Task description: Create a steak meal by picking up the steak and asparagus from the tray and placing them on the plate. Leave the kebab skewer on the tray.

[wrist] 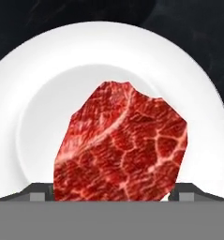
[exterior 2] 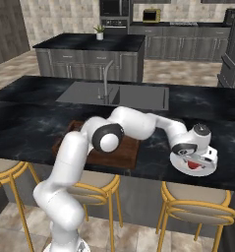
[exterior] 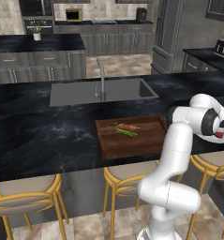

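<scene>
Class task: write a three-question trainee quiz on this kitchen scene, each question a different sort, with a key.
1. True or false: the steak is over the plate.
2. Which items lie on the tray? A) the asparagus and the kebab skewer B) the steak only C) nothing
3. Fill in: the gripper hangs above the ____.
Key: 1 true; 2 A; 3 plate.

The white arm is raised from the base, bent at the elbow and stretched out to its right. The wrist is turned downward. The gripper is held low, with its jaws closed on the steak.
</scene>
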Robot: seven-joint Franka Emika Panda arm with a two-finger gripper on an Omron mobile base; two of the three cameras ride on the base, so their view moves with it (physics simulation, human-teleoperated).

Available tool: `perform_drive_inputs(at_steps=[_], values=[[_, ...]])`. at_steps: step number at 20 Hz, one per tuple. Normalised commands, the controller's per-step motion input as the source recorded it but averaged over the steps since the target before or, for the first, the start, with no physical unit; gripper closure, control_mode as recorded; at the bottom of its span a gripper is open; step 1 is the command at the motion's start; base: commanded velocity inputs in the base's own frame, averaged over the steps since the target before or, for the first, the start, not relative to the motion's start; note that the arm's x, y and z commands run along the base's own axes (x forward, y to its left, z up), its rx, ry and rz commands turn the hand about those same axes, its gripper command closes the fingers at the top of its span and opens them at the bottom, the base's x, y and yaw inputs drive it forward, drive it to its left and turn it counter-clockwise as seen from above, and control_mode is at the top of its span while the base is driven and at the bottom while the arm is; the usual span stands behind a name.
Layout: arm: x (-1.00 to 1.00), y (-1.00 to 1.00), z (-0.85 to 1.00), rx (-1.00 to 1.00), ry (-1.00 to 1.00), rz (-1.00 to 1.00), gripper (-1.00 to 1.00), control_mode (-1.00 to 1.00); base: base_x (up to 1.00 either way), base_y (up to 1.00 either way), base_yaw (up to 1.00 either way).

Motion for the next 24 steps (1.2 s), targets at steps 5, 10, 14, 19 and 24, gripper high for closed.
perform_drive_inputs(at_steps=[5,10,14,19,24], values=[[0.00,0.00,0.13,0.00,0.00,0.03,-1.00,-1.00,0.00,0.00,0.00],[-0.13,0.11,0.36,-0.01,-0.09,0.07,-1.00,-1.00,0.00,0.00,0.00],[-0.54,0.52,0.53,-0.06,-0.16,0.13,-1.00,-1.00,0.00,0.00,0.00],[-0.46,0.90,0.52,-0.10,-0.11,0.16,-1.00,-1.00,0.00,0.00,0.00],[-0.10,1.00,0.51,-0.15,-0.01,0.18,-1.00,-1.00,0.00,0.00,0.00]])
